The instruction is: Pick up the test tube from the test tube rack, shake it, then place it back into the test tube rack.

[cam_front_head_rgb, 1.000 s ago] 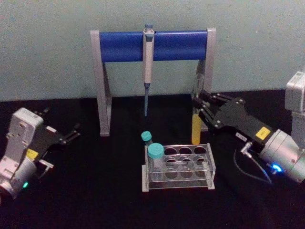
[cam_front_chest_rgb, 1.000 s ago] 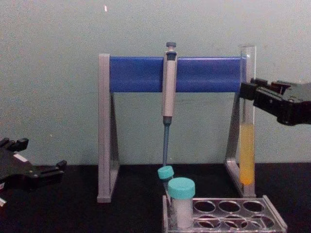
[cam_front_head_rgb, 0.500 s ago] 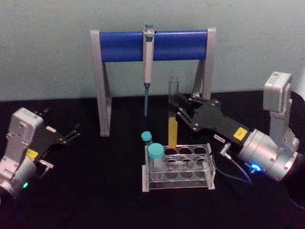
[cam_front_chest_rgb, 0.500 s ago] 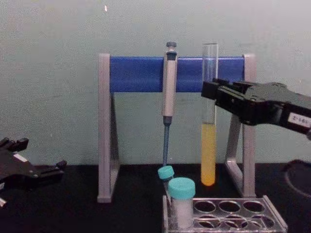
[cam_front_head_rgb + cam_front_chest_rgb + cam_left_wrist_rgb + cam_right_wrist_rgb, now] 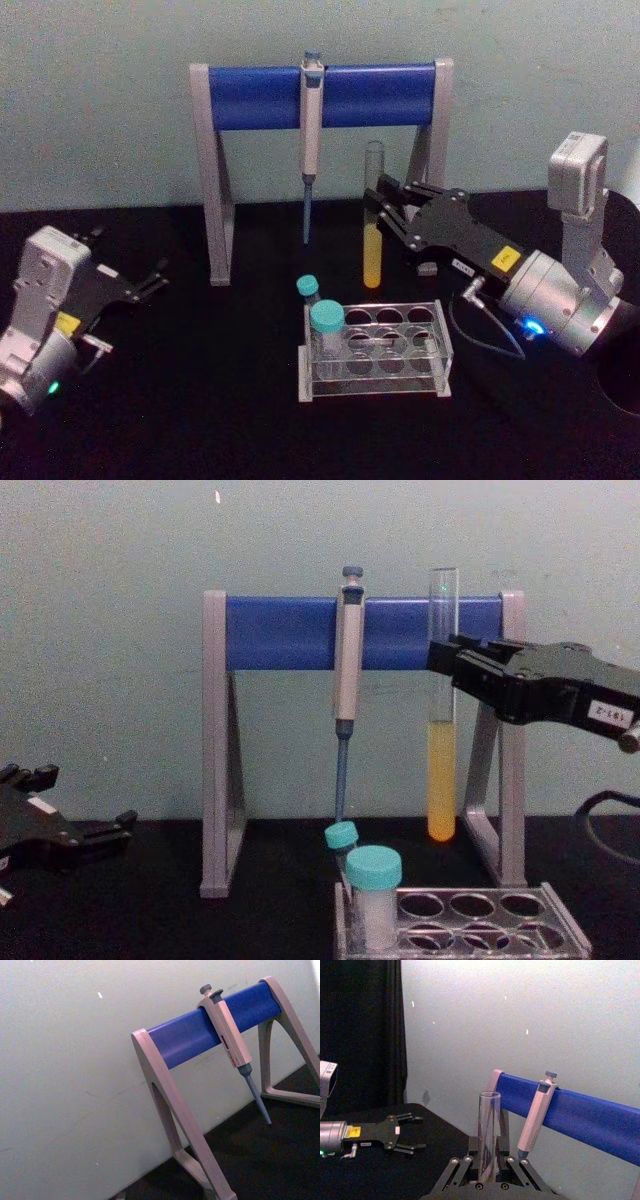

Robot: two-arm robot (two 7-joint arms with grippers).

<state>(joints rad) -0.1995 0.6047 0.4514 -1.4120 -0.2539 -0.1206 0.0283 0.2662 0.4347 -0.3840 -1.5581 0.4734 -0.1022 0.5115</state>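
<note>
The test tube point(image 5: 373, 215) is a tall clear glass tube with yellow-orange liquid in its lower part. It hangs upright in the air, behind and above the test tube rack point(image 5: 443, 340). My right gripper point(image 5: 385, 208) is shut on its upper part. In the chest view the test tube point(image 5: 441, 770) hangs well above the clear test tube rack point(image 5: 572, 935), held by the right gripper point(image 5: 445, 660). In the right wrist view the test tube point(image 5: 488, 1125) stands between the right gripper's fingers point(image 5: 465, 1165). My left gripper point(image 5: 150, 280) rests open at the far left.
Two teal-capped vials point(image 5: 326, 320) point(image 5: 373, 870) stand in the rack's left holes. Behind it stands a grey-and-blue pipette stand point(image 5: 260, 97) with a pipette point(image 5: 310, 130) hanging from its bar, just left of the tube. The tabletop is black; a pale wall closes the back.
The right gripper carried the tube from the stand's right leg leftward, then a little back to the right and upward. The left arm has not moved.
</note>
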